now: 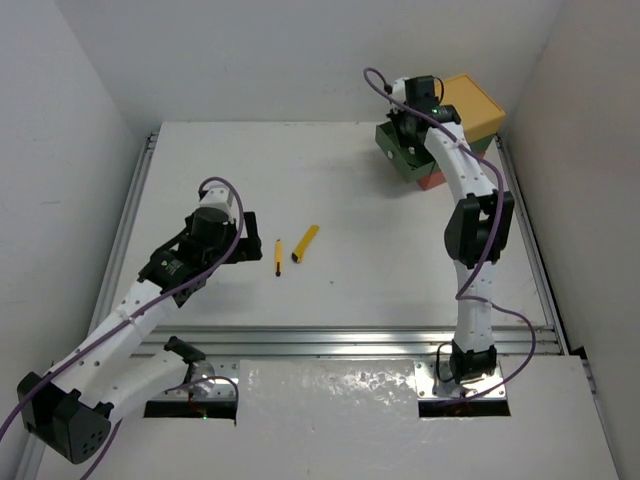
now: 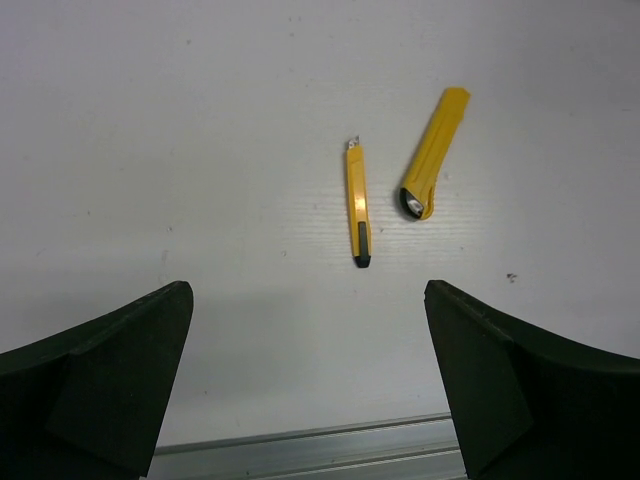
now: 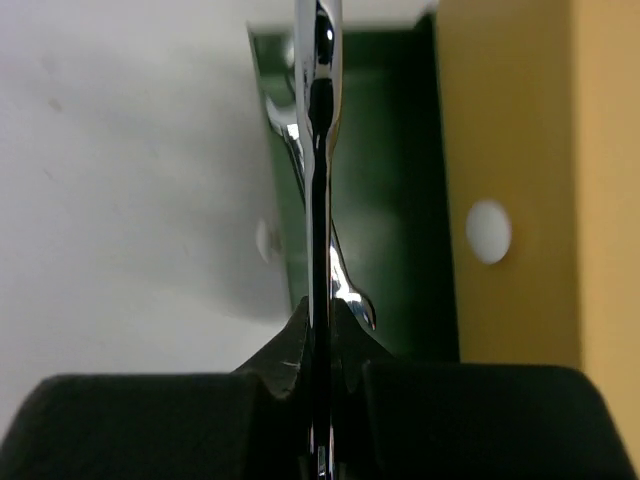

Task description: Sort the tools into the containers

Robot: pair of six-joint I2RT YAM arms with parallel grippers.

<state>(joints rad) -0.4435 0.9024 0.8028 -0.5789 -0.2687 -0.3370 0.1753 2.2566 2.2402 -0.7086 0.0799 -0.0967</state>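
1. So, well past halfway by the look of it.
2. Got the right gripper (image 3: pixel 318 315) clamped tight on a silver wrench (image 3: pixel 318 150), held edge-on right over the pulled-out green drawer (image 3: pixel 400 150) at the far right.
3. Can spot a second wrench (image 3: pixel 348 288) lying inside that drawer already. Probably just needs a release to finish off the wrench pair.
4. Stacked above the green one: yellow drawer (image 1: pixel 478 100). Below it: red-orange drawer (image 1: pixel 432 181). Can't see inside either.
5. Left out on the table (image 1: pixel 200 160): thin yellow-black tool (image 2: pixel 357 215) and, to its right, a flat yellow cutter (image 2: pixel 432 155). Lying just beside each other mid-table, not touching.
6. Left gripper (image 2: pixel 308 300) spread wide and holding nothing, hovering just left of those two and facing them. Guessing the thin one goes next, but only a guess.
7. No sign of any other tools out in the open. Presumably boxed up, can't confirm.
8. So, to go: drop the wrench, then sort the two yellow ones.
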